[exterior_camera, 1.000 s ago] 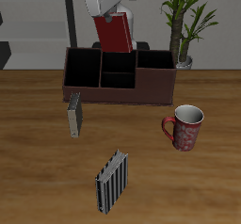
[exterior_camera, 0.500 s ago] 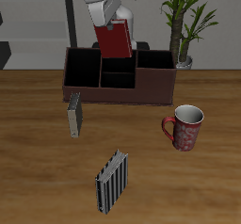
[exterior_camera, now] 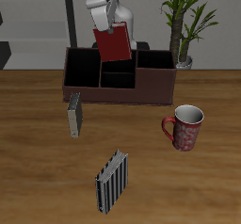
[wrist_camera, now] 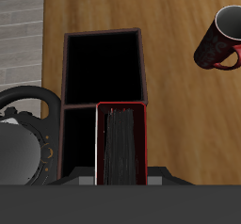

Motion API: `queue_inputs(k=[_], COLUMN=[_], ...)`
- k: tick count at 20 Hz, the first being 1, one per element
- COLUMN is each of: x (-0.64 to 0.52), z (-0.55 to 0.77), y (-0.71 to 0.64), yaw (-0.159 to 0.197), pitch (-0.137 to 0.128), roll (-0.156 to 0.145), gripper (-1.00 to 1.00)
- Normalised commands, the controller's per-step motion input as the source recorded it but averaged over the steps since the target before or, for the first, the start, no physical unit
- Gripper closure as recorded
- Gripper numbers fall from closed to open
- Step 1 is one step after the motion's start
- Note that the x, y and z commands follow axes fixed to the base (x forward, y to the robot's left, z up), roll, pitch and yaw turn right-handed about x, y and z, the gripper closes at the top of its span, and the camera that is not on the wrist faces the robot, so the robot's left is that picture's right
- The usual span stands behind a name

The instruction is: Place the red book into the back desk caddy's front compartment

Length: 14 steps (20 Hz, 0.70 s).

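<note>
My gripper (exterior_camera: pixel 104 18) is shut on the red book (exterior_camera: pixel 115 43), a dark red hardcover that hangs tilted in the air above the back desk caddy (exterior_camera: pixel 151 87), a long dark maroon-brown box with black sections. The book's lower end is over the caddy's divided middle section, a little above the rim. The front compartment (exterior_camera: pixel 118 80) is the small black cell by the caddy's front wall, below the book and open. In the wrist view the book (wrist_camera: pixel 120 143) shows end-on between my fingers, with the caddy's black cells (wrist_camera: pixel 104 68) beyond it.
A thin grey book (exterior_camera: pixel 74 115) stands upright in front of the caddy. A black-and-grey striped book (exterior_camera: pixel 111 182) stands near the table's front edge. A red patterned mug (exterior_camera: pixel 184 127) stands on the table, also in the wrist view (wrist_camera: pixel 222 38). A potted plant (exterior_camera: pixel 184 21) stands behind the caddy.
The gripper has lowered a little with the red book and tilted it more; the book's lower end is now closer to the caddy's middle section.
</note>
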Motion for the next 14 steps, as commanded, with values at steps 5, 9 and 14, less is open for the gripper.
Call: queue_inputs(k=[5, 9, 14], x=[0.04, 0.05, 0.02], z=[-0.11, 0.01, -0.03], y=[0.07, -0.02, -0.02], yaw=[0.114, 0.03, 0.021], pitch=[0.018, -0.008, -0.007], roll=[0.023, -0.005, -0.021], gripper=[1.0, 1.0, 1.0])
